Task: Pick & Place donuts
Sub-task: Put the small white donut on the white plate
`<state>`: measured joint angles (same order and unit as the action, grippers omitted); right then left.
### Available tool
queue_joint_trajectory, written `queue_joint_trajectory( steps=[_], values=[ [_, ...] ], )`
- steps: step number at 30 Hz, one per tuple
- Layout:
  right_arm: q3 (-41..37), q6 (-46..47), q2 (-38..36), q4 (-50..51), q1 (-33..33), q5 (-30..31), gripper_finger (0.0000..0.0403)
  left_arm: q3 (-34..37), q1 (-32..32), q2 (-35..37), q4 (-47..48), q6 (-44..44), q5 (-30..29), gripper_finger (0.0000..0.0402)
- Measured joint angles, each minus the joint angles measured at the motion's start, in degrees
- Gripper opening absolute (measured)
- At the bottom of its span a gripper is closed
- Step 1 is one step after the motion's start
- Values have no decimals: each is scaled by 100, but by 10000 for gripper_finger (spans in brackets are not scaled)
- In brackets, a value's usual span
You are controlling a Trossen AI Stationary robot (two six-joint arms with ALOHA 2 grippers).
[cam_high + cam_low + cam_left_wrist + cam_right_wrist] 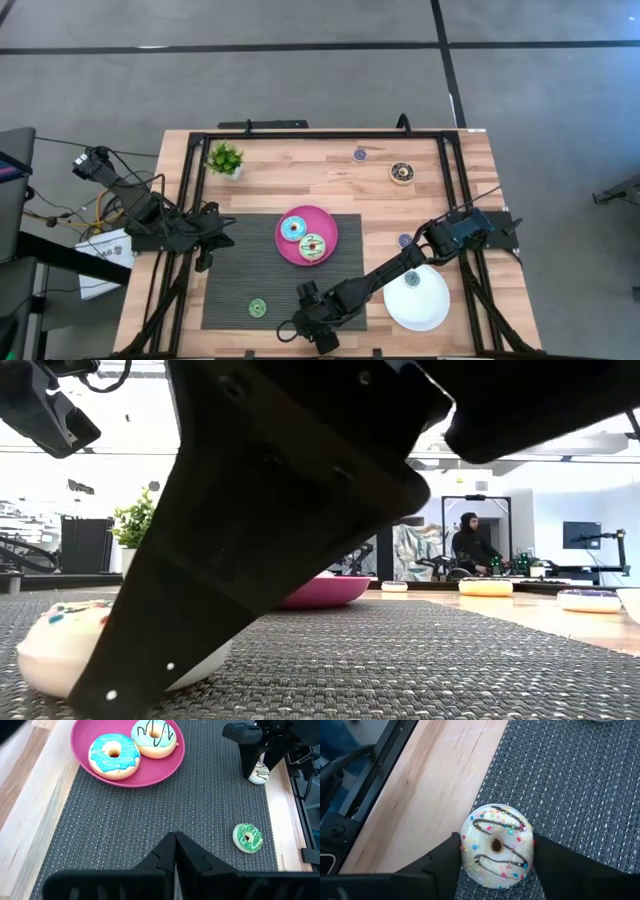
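Right gripper [496, 857]: reaching down at the near edge of the dark woven mat [240, 275], its two dark fingers [442, 860] closing on both sides of a white donut, but it is not clamping that donut yet.
White donut [496, 845]: sitting between those fingers and resting on the mat close to the mat's edge, with bare wooden table [435, 785] just beyond; cream-white icing, thin chocolate drizzle lines, coloured sprinkles, a small dark hole in the middle.
Green donut [257, 307]: lying flat on the mat, off to the side of the right gripper toward the left arm, apart from it; green icing with pale flecks.
Pink plate [327, 228]: sitting farther up the mat from the right gripper, carrying two donuts touching or nearly touching each other.
Blue donut [293, 228]: lying on the plate, bright blue icing over a tan ring.
Mint donut [313, 246]: lying on the plate beside the blue one, pale green icing with dark drizzle.
Left gripper [175, 851]: hovering over the mat well away from the right gripper, its fingers pressed together, holding nothing.
White plate [425, 300]: lying under the right arm, behind the gripper.
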<state>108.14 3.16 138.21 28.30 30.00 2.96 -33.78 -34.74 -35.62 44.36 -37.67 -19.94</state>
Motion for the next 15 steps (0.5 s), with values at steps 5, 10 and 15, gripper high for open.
queue_joint_trajectory(
  steps=[5,10,15],
  values=[
    [0,265,-3,-1,-9,2,188,0,0,0,0,35,-2,0],
    [0,632,-78,12,-24,10,172,0,0,0,0,57,0,0],
    [4,945,-261,203,-50,19,167,-2,0,0,-2,101,0,0]
  ],
)
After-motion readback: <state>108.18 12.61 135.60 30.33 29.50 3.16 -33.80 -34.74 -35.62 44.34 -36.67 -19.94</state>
